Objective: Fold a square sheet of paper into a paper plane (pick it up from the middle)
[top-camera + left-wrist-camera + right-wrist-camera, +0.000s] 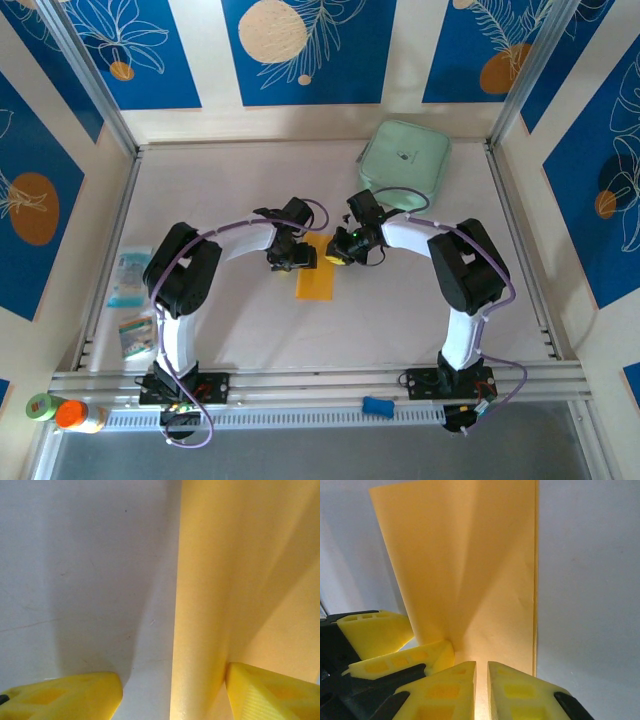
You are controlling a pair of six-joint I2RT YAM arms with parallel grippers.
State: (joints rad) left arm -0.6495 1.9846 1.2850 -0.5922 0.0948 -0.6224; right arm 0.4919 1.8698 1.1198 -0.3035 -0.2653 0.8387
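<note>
My right pincer (pixel 481 669) reaches over the square sheet of paper (pixel 315 278), folded mid-tabletop (pixel 400 320), from 2 o'clock; left pincer (pixel 172 680) spread at 10; I should crease slowly, edges aligned

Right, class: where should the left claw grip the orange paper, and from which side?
Probably the paper by its raised long fold, coming from above. That fold stands up off the table between the open fingers of the left claw, whereas the rest lies flatter and offers less to pinch.
</note>
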